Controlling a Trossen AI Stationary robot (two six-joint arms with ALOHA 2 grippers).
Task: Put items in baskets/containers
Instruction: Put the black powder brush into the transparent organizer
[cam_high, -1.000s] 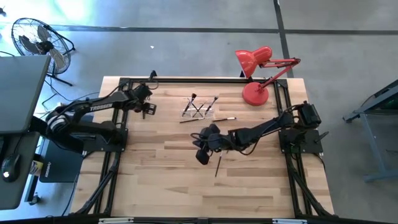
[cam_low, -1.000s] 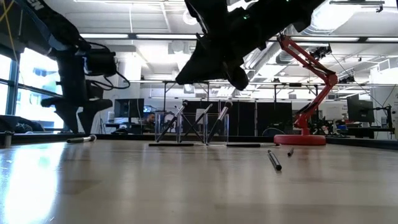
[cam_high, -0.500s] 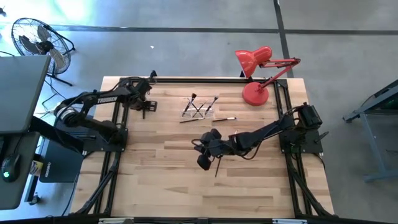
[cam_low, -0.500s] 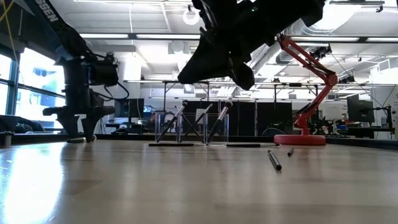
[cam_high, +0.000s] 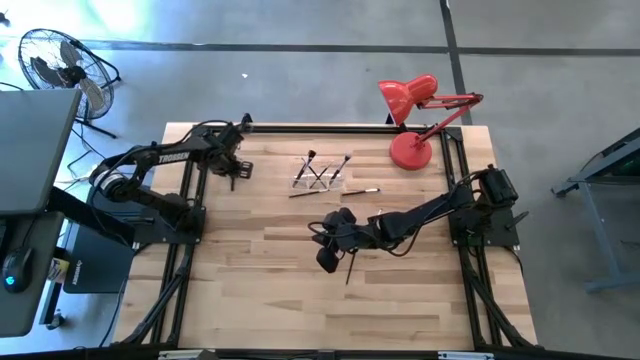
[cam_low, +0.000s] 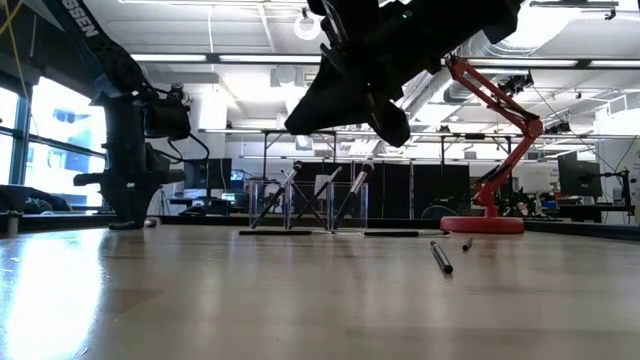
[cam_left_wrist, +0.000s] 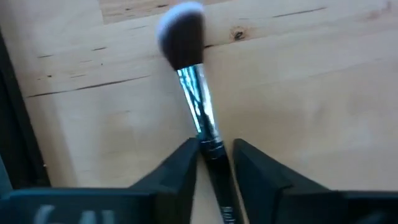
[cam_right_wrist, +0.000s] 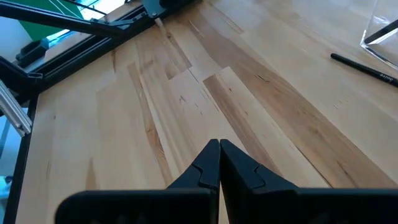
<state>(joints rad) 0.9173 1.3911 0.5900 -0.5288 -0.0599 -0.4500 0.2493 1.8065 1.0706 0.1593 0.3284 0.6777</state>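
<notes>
High view: your left gripper (cam_high: 232, 166) has come down at the far-left corner of the surface (cam_high: 260, 290), well left of the clear holder (cam_high: 319, 174). Right gripper (cam_high: 327, 252) hovers near-side of the holder, a loose brush (cam_high: 350, 268) just beside it.

Low view: the left arm has dropped onto its brush.

Left wrist: jaws narrowed from wide, now flanking the brush handle (cam_left_wrist: 214, 163) (contact on both sides unclear).

Right wrist: jaws fully closed, empty.

Pick looks under way.

We note pale wood-grain table (cam_high: 270, 290); red lamp (cam_high: 412, 110); brush (cam_left_wrist: 198, 106): silver ferrule, dark white-tipped bristles.
</notes>
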